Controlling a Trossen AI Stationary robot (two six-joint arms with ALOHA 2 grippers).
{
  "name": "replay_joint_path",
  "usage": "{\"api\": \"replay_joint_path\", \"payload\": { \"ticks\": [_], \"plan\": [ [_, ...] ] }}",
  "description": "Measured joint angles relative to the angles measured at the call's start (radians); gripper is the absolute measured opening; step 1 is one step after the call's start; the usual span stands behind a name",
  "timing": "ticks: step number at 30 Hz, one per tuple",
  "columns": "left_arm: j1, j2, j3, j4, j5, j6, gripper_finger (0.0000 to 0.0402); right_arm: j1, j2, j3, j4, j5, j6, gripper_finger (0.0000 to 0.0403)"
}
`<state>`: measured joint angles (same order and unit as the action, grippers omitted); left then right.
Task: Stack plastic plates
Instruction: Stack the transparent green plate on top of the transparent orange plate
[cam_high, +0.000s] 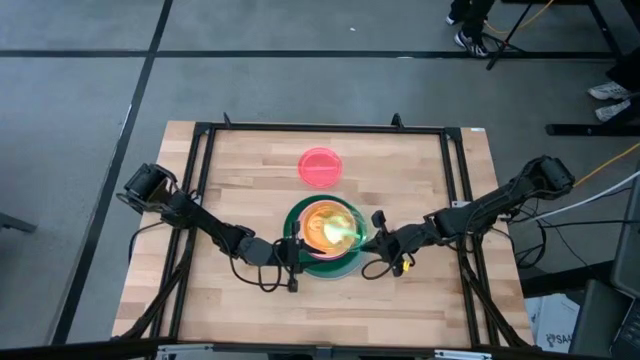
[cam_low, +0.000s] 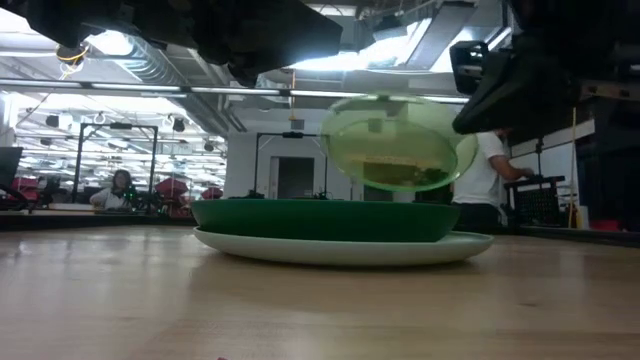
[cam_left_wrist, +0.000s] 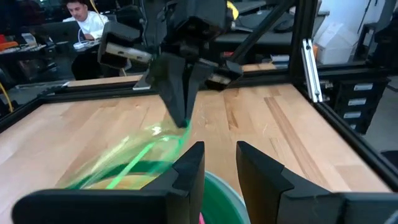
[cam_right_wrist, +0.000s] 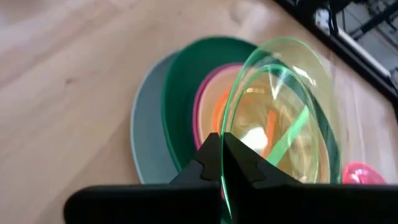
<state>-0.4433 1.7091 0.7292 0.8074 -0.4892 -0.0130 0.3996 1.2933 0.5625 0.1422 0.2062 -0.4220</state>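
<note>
A stack of plates sits at the table's middle: a pale blue plate (cam_right_wrist: 144, 134) at the bottom, then dark green (cam_high: 300, 222) (cam_low: 330, 220), magenta (cam_right_wrist: 203, 102) and small orange (cam_right_wrist: 219, 112). A neon green translucent plate (cam_low: 400, 150) (cam_right_wrist: 292, 93) hangs tilted above the stack in my right gripper (cam_right_wrist: 222, 149) (cam_high: 377, 237), which is shut on it. My left gripper (cam_left_wrist: 221, 165) (cam_high: 292, 250) is open over the stack's left rim; whether it touches, I cannot tell. A small pink plate (cam_high: 320, 167) lies flat nearer the far edge. My right gripper pinches the neon green plate's rim (cam_right_wrist: 225, 127) (cam_left_wrist: 181, 127) between its two fingers, on the side toward the table's right. The fingers slant down from the right. The plate is lifted clear of the stack and tilted steeply, its free side raised over the plates below.
A black frame (cam_high: 320, 128) runs round the table top and its posts stand at the sides (cam_left_wrist: 311, 62). Bare wood lies near, left and right of the stack. People sit and stand in the room beyond the table (cam_left_wrist: 81, 25).
</note>
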Motion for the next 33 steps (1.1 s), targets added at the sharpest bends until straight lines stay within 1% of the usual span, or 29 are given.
{"api": "replay_joint_path", "payload": {
  "ticks": [5, 9, 12, 15, 20, 22, 31, 33],
  "plan": [
    [-0.021, -0.055, 0.0, -0.044, -0.001, 0.037, 0.0086, 0.0, 0.0, 0.0, 0.038, -0.057, -0.005, 0.0001],
    [-0.025, -0.06, 0.0, -0.055, -0.003, 0.05, 0.0086, 0.0, 0.016, 0.0, 0.051, -0.104, -0.005, 0.0001],
    [-0.02, -0.06, 0.0, -0.069, -0.005, 0.048, 0.0086, 0.0, 0.057, 0.0, 0.107, -0.121, -0.009, 0.0001],
    [-0.015, -0.06, 0.0, -0.074, -0.005, 0.041, 0.0086, -0.001, 0.109, 0.0, 0.168, -0.111, -0.033, 0.0001],
    [-0.023, -0.06, 0.0, -0.068, -0.005, 0.042, 0.0086, -0.029, 0.19, 0.036, 0.169, -0.098, -0.079, 0.0001],
    [-0.023, -0.06, 0.0, -0.065, -0.003, 0.042, 0.0086, -0.037, 0.218, 0.054, 0.175, -0.078, -0.085, 0.0001],
    [-0.023, -0.061, 0.0, -0.065, 0.003, 0.041, 0.0086, -0.115, 0.305, 0.076, 0.168, -0.046, -0.083, 0.0001],
    [-0.023, -0.061, 0.0, -0.065, 0.003, 0.04, 0.0086, -0.127, 0.311, 0.076, 0.168, -0.041, -0.043, 0.0001]
  ]
}}
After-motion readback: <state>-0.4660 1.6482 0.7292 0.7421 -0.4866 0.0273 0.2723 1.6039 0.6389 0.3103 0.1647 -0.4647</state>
